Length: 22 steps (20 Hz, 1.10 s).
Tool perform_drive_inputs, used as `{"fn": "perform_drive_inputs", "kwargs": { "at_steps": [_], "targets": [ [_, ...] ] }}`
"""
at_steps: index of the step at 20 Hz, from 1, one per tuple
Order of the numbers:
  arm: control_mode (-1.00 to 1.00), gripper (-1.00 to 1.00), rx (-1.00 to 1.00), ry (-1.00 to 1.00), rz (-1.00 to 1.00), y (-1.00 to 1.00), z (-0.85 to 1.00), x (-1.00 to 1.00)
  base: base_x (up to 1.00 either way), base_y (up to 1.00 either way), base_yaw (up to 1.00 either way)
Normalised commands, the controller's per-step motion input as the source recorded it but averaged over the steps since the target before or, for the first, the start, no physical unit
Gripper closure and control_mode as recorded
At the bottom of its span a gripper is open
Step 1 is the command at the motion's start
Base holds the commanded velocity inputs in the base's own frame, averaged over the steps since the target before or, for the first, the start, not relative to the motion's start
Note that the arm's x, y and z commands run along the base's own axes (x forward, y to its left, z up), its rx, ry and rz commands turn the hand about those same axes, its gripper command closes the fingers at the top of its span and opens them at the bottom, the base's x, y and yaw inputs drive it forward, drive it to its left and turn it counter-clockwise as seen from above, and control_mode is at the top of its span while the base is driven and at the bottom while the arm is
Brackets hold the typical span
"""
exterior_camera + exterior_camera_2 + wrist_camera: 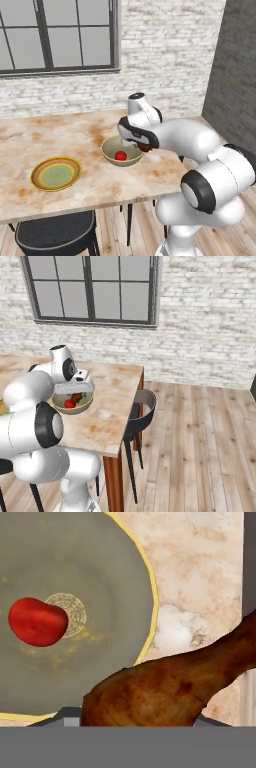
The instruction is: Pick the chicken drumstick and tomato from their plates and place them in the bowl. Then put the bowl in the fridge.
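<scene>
You see the claw (143, 145) half-open, clamped on the glossy, knobbly brown chicken drumstick (170, 687) above the deep olive-tan bowl (111, 154), where the smooth red tomato (37, 621) sits.

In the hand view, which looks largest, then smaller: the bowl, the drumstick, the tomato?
1. Bowl, widest, cut by the frame.
2. Drumstick, though it lies nearest the camera, so its look is inflated.
3. Tomato, clearly smallest, lying inside the bowl.
</scene>
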Motion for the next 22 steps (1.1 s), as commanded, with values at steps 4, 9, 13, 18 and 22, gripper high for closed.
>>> {"fn": "perform_drive_inputs", "kwargs": {
  "at_steps": [4, 9, 13, 18, 22],
  "targets": [
    [-1.0, 1.0, 0.05, 0.15, 0.0, 0.29, -0.01, 0.21, 0.0, 0.0, 0.0],
    [-1.0, 1.0, 0.19, -0.02, 0.0, 0.06, -0.27, 0.02, 0.0, 0.0, 0.0],
    [-1.0, 1.0, 0.24, -0.13, 0.0, 0.0, -0.26, 0.21, 0.0, 0.0, 0.0],
    [-1.0, 1.0, 0.07, -0.1, -0.03, 0.0, -0.21, 0.34, 0.0, 0.0, 0.0],
    [-1.0, 1.0, -0.04, 0.0, -0.07, 0.11, -0.13, 0.21, 0.0, 0.0, 0.0]
  ]
}}
